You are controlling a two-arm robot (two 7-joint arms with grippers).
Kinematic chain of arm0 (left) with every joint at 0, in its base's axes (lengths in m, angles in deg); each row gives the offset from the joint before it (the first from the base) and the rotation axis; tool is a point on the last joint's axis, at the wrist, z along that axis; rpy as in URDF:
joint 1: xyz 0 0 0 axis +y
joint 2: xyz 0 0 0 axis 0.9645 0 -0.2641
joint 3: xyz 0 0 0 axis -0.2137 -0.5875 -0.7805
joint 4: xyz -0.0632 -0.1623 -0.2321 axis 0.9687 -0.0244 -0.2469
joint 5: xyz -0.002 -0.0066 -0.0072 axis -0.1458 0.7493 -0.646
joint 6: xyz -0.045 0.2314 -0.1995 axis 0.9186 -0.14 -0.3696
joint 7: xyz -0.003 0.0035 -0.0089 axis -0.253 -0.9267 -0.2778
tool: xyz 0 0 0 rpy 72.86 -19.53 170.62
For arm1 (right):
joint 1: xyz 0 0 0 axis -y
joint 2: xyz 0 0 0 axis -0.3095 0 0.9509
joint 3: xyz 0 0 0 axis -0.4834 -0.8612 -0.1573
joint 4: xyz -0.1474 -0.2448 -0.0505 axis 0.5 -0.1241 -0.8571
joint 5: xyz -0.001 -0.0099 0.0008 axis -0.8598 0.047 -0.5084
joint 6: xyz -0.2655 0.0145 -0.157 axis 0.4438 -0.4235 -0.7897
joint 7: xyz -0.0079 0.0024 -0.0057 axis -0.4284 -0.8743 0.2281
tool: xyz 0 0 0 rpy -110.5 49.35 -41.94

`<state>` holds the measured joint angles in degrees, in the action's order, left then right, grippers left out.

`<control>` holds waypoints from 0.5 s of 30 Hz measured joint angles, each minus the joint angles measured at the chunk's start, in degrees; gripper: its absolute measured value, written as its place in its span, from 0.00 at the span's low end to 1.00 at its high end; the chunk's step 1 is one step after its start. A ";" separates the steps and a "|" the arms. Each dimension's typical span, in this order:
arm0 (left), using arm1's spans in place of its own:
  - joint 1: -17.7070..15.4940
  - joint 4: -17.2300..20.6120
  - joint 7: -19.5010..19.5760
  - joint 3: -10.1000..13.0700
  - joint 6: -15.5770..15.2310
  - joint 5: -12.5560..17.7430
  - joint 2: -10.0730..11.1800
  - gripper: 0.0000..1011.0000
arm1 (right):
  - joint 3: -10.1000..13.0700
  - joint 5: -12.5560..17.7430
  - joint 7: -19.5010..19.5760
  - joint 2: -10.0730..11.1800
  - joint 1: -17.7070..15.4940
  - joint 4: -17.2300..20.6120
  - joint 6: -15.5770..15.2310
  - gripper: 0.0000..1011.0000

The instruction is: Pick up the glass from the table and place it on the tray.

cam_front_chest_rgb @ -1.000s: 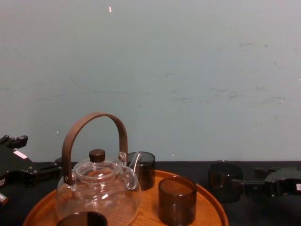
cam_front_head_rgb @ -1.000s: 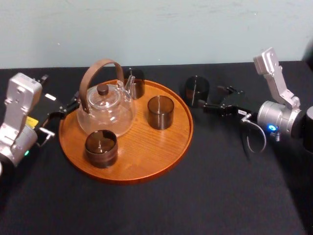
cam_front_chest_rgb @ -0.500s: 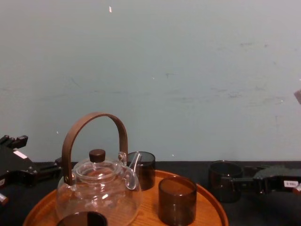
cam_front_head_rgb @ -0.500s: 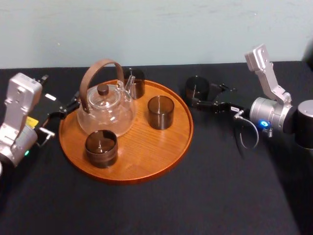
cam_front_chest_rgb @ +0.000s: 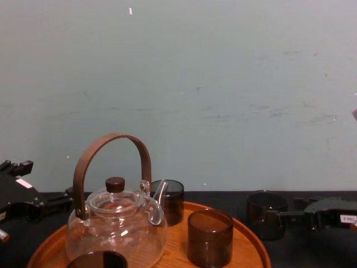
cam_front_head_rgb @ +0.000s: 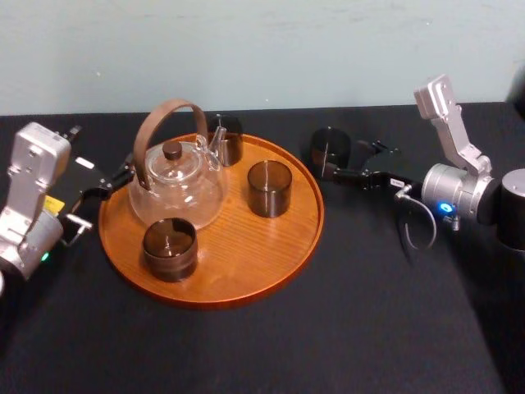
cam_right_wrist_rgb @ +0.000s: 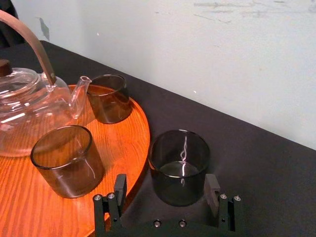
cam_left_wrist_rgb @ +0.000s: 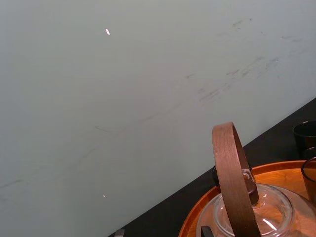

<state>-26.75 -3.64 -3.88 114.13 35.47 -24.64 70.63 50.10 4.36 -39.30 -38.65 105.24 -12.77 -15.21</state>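
- One smoky glass (cam_front_head_rgb: pixel 330 149) off the tray (cam_front_head_rgb: pixel 246 250): stands upright on the black table (cam_front_head_rgb: pixel 369 312), just beside the tray's right rim.
- Right hand (cam_right_wrist_rgb: pixel 166 183) at that glass, reaching in from the right side of the table; open, the glass just ahead of the fingertips, not yet between them. Cannot tell whether either finger touches the glass wall.
- Left hand (cam_front_head_rgb: pixel 111 182) low beside the tray's left rim, near the teapot (cam_front_head_rgb: pixel 176 185); open.
- Three more smoky glasses upright on the tray: near glass (cam_front_head_rgb: pixel 170 248) at the front, middle glass (cam_front_head_rgb: pixel 270 187) to the right of the teapot, far glass (cam_front_head_rgb: pixel 227 141) behind the spout.
- Teapot of clear glass on the tray's left half, with a brown arched handle and a dark knob on the lid.
- Pale wall (cam_front_chest_rgb: pixel 223 84) behind the table.
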 joint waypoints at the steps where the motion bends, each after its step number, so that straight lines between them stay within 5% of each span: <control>1: 0.00 0.00 0.00 0.00 0.00 0.00 0.00 0.99 | 0.06 -0.02 0.07 0.02 -0.02 -0.01 -0.03 0.99; 15: 0.00 0.00 0.00 0.00 0.00 0.00 0.00 0.99 | 0.54 -1.64 2.02 -1.03 1.43 -2.90 -0.38 0.99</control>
<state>-26.75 -3.64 -3.88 114.13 35.47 -24.63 70.63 50.64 2.72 -37.28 -39.68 106.67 -15.67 -15.59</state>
